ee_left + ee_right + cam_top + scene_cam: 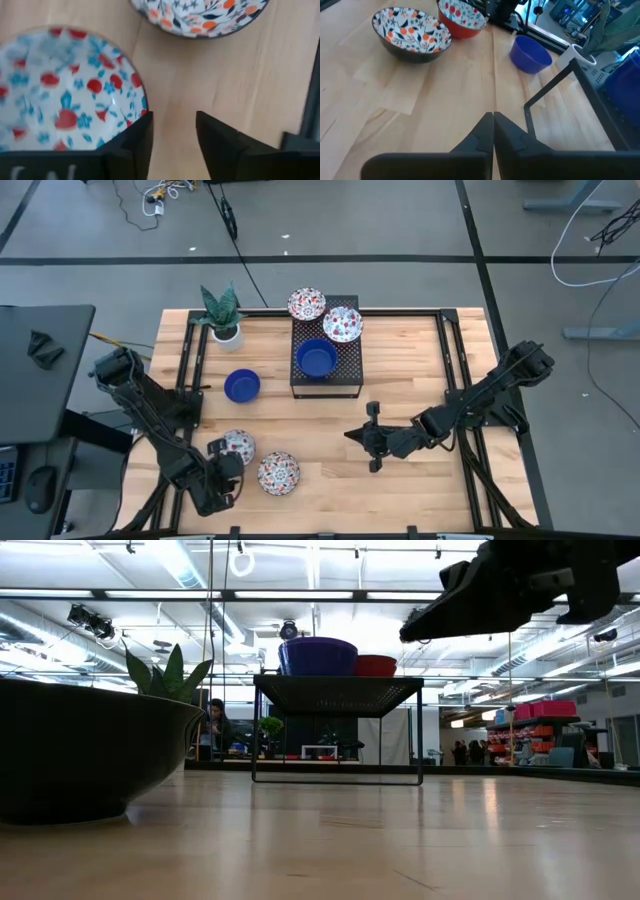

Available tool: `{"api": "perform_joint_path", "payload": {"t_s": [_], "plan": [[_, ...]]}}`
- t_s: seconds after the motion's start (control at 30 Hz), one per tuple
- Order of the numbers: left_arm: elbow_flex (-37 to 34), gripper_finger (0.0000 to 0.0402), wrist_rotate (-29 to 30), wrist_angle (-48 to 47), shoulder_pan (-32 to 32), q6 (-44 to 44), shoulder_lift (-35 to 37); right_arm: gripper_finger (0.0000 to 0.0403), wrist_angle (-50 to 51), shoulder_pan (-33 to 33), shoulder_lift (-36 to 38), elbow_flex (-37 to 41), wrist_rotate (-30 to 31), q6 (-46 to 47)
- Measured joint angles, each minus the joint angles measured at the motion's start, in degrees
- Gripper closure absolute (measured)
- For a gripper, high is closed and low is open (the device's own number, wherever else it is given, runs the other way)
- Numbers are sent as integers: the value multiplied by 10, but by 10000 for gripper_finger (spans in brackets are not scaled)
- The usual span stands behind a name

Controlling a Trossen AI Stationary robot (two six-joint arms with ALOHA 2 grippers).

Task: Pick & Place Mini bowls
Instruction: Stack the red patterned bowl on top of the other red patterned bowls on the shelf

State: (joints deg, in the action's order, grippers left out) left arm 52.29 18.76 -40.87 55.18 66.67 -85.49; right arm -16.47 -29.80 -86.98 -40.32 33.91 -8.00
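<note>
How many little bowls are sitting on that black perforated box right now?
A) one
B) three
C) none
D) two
B: the high view shows a solid blue bowl and two patterned bowls, one at the back corner and one beside it, all on the black perforated box.

I saw a grey floor (400, 220) crossed by cables (590, 250), ceiling strip lights (190, 565) overhead, and shelving (545, 735) beyond the wooden tabletop (420, 365).
</note>
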Motion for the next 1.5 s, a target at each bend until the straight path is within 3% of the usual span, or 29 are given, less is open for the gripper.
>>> {"api": "perform_joint_path", "payload": {"t_s": [0.13,0.33,0.57,1.33,1.5], "plan": [[0,225,12,3,-12,-43,0,390,-5,0,0,0,0,-1],[0,228,32,2,-28,-92,0,390,-6,2,0,0,-1,-6],[-3,231,10,-49,-30,-76,0,390,-6,2,0,0,-1,-6],[-3,233,-10,-39,-30,-84,-41,390,-6,2,0,0,-1,-5],[-3,256,-6,-28,-30,-84,-41,390,-7,2,0,0,-1,-4]]}}
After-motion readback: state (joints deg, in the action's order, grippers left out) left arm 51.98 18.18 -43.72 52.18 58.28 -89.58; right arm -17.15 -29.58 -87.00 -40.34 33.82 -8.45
